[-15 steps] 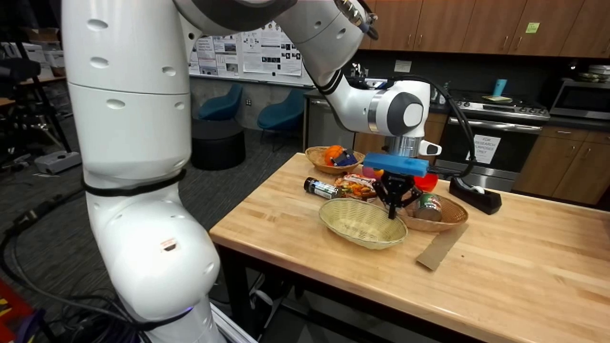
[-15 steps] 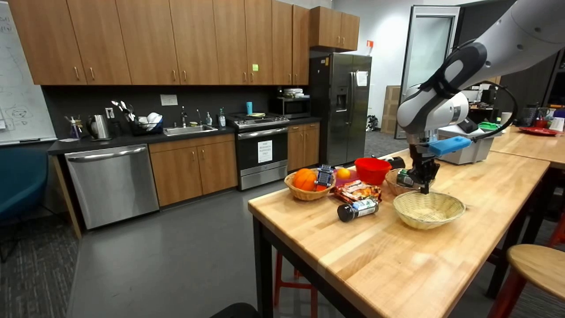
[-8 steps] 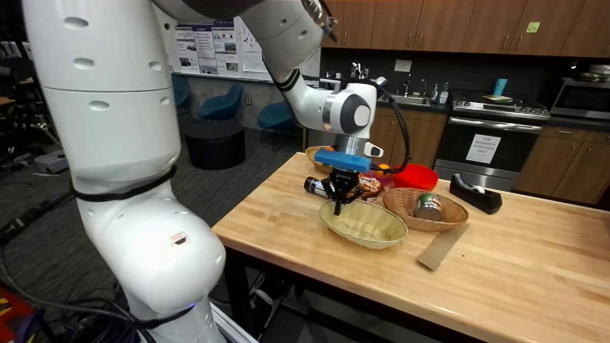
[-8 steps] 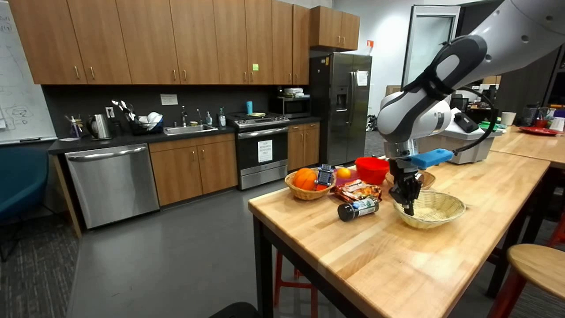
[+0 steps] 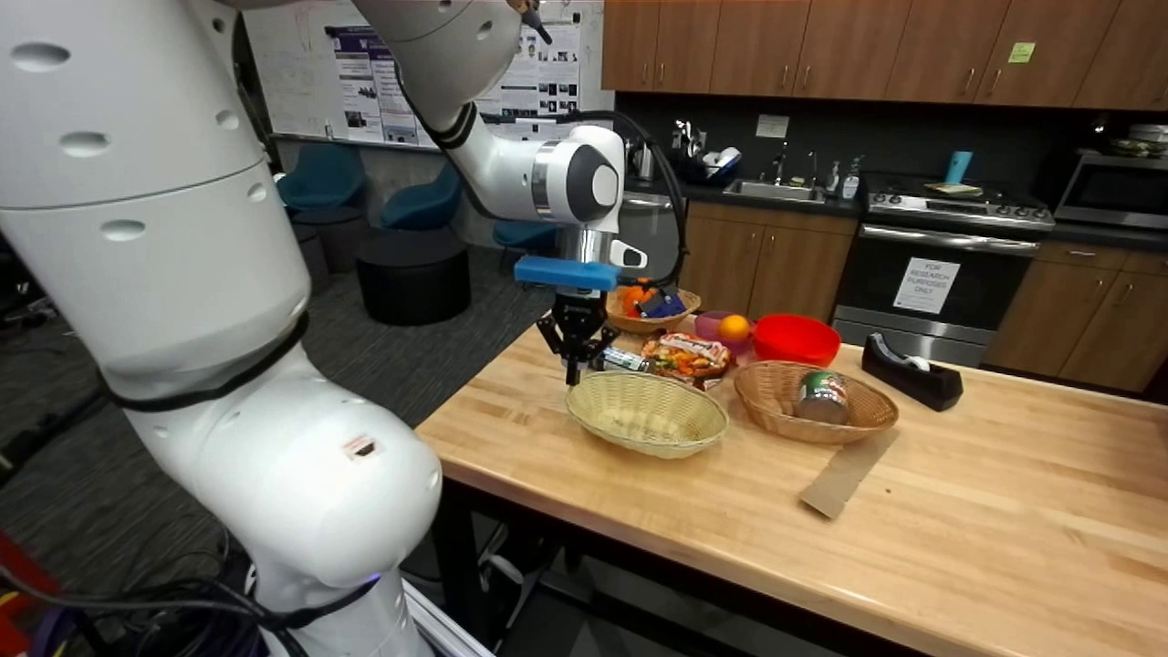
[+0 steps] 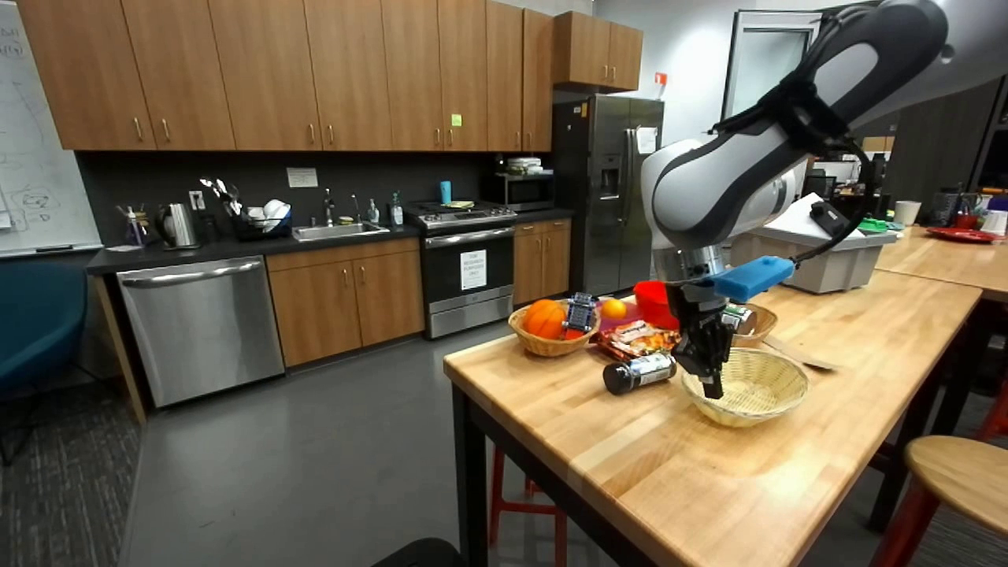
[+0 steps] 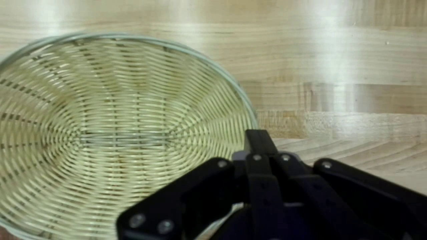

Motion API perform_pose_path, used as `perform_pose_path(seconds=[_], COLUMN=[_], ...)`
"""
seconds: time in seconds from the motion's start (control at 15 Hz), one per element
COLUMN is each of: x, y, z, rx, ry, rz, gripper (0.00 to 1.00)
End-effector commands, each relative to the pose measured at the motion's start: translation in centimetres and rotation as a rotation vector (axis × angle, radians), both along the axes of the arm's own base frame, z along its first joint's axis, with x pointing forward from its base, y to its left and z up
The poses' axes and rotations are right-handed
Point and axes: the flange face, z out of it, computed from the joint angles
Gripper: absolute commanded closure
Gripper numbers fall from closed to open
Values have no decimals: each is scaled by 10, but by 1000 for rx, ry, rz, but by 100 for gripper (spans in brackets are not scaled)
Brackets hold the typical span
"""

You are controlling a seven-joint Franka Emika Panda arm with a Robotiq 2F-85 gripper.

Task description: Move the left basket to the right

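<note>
The left basket, a shallow pale yellow-green woven basket [image 5: 648, 420], stands upright on the wooden table. It shows in both exterior views [image 6: 764, 386] and fills the left of the wrist view [image 7: 123, 100]. My gripper [image 5: 572, 372] is at the basket's rim, on the end away from the brown basket. In an exterior view its tips [image 6: 713, 387] overlap the basket's side wall. In the wrist view the two black fingers [image 7: 262, 133] are together with nothing visible between them, and the rim passes behind them. Whether the tips touch the rim is hidden.
A brown basket [image 5: 762, 397] holding a can [image 5: 823, 398] stands right of the pale basket. A cardboard strip [image 5: 849, 474] and tape dispenser [image 5: 911, 372] lie beyond. Behind are a snack bag [image 5: 686, 356], bottle [image 6: 638, 372], red bowl [image 5: 796, 339] and another basket [image 6: 547, 345].
My gripper has swept across the pale basket from its brown-basket side to the opposite rim. In the last half second the basket has slid the same way, away from the brown basket.
</note>
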Motion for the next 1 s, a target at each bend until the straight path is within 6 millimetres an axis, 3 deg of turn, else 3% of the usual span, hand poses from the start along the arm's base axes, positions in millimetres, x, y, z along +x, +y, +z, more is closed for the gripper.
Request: perform_pose_path(seconds=[0.0,0.33,0.93], x=[-6,1,7], y=[5,-11,-66], z=[11,12,10], rx=[11,20,33], ry=[9,23,21], rz=[-7,-28,-108], gripper=[100,100,100])
